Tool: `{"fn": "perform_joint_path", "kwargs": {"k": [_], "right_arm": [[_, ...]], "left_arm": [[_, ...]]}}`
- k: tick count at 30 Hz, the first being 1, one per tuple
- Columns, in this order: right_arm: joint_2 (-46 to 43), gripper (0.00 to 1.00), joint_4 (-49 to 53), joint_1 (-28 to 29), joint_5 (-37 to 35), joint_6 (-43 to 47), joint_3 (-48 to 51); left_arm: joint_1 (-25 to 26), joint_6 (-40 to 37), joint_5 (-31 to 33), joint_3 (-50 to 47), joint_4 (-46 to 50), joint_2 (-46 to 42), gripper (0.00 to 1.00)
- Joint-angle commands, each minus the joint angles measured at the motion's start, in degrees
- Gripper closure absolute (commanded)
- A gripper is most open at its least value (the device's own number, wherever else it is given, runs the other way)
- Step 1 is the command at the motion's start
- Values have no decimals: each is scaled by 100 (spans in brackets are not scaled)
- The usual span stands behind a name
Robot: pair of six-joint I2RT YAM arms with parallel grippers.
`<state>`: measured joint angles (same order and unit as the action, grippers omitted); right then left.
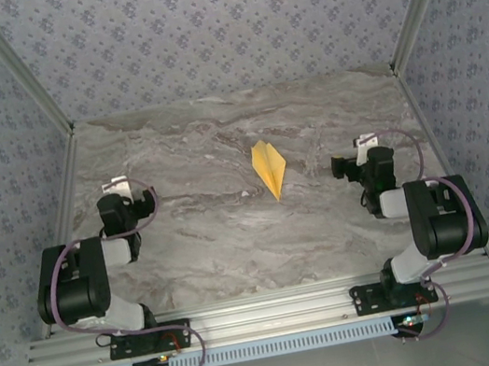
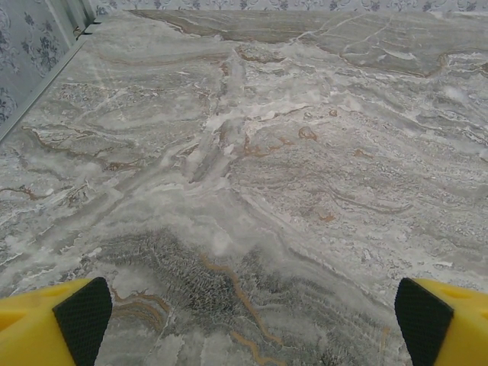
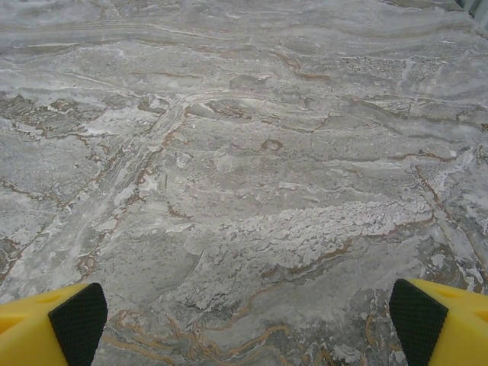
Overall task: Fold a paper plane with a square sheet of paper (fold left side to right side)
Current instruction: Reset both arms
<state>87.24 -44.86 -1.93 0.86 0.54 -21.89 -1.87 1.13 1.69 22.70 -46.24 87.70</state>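
A slim yellow paper plane (image 1: 269, 168) lies flat on the marble table (image 1: 234, 232), a little right of the middle, its sharp tip pointing toward the near edge. My left gripper (image 1: 124, 197) rests at the left side of the table, well away from the plane. In the left wrist view its yellow fingers (image 2: 57, 324) with black pads stand wide apart over bare marble, so it is open. My right gripper (image 1: 354, 162) sits at the right side, a short way from the plane. Its fingers (image 3: 438, 324) are spread wide too, holding nothing.
Patterned walls with aluminium posts (image 1: 409, 16) close in the table on three sides. An aluminium rail (image 1: 267, 312) runs along the near edge, where both arm bases are bolted.
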Motion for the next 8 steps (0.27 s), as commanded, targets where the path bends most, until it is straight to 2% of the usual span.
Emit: {"fn": "perform_joint_path", "kwargs": {"k": [1, 8], "right_arm": [[-5, 0, -153, 1, -108, 105, -36], [-5, 0, -154, -9, -86, 91, -35]], "left_arm": [[-11, 67, -134, 93, -17, 10, 2], [-8, 69, -134, 94, -17, 16, 2]]}}
